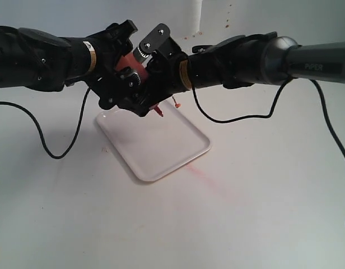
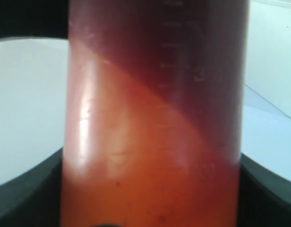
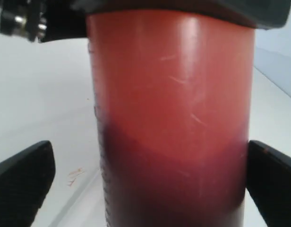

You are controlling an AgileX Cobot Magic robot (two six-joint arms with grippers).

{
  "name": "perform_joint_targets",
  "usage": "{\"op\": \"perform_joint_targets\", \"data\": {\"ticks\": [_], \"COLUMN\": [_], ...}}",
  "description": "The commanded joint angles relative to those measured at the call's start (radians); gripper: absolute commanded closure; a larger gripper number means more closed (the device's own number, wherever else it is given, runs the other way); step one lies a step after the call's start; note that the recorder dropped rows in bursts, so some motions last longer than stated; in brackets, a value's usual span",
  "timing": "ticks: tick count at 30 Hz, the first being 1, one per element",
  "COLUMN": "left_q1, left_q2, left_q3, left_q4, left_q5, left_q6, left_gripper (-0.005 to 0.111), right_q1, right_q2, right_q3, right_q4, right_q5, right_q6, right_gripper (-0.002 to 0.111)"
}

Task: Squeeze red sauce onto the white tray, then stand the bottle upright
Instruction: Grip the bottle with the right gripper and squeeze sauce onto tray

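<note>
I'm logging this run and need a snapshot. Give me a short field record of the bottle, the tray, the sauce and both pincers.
bottle: held in the air, tilted, nozzle pointing down over the tray
white tray: flat on the table, no sauce visible on it
red sauce: inside the bottle, surface slanted
left pincer: fingers against both sides of the bottle
right pincer: around the bottle, clear gap at one finger
red smear: faint, on the table beside the tray
</note>
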Motion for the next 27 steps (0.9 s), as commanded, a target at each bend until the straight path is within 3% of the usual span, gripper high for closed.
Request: {"op": "perform_joint_targets", "data": {"ticks": [1, 4, 8, 27], "left_q1": [-0.009, -0.009, -0.009, -0.009], "left_q2": [-0.023, -0.023, -0.023, -0.023], "left_q3": [-0.008, -0.008, -0.008, -0.008], "left_q4": [0.001, 0.001, 0.001, 0.001], "left_q5": [0.056, 0.063, 0.063, 0.063], "left_q6": [-0.009, -0.009, -0.009, -0.009], "left_gripper": [0.107, 0.107, 0.107, 0.107], "right_q1": [0.03, 0.038, 0.038, 0.038], "right_q2": [-0.004, -0.004, -0.004, -0.004], "right_q3": [-0.008, -0.008, -0.008, -0.008], "right_q4": [0.01, 0.01, 0.01, 0.01], "right_q5": [0.088, 0.101, 0.101, 0.101], "right_q6": [-0.005, -0.007, -0.05, -0.048], "right_gripper": [0.015, 0.044, 0.108, 0.108]}}
